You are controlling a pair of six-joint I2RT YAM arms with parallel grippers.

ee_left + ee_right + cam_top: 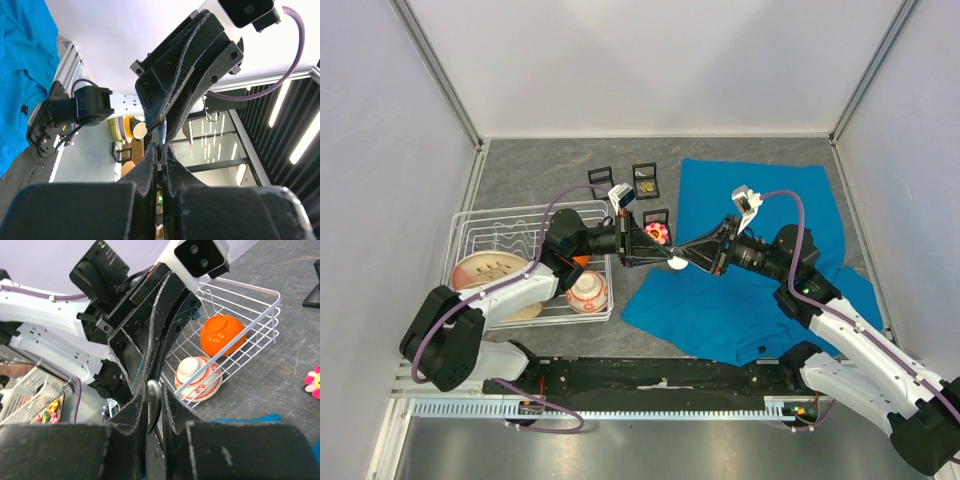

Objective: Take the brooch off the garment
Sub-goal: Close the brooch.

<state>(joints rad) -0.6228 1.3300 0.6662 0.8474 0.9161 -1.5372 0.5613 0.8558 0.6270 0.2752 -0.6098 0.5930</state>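
The teal-blue garment (pixel 770 200) lies spread on the right half of the table; it also shows in the left wrist view (pixel 20 60). Both grippers meet tip to tip above its left edge. My right gripper (pixel 688 260) is shut on the brooch (pixel 677 263), a small round white disc seen edge-on between its fingers (pixel 153 399). My left gripper (pixel 658 257) faces it, its jaws shut just behind the brooch (pixel 140 131). The pin of the brooch is hidden by the fingers.
A white wire rack (pixel 470 225) at the left holds plates, an orange bowl (pixel 222 335) and a red-and-white bowl (pixel 588 292). Small black stands (pixel 645 180) sit behind the grippers, one with a pink flower piece (pixel 657 233).
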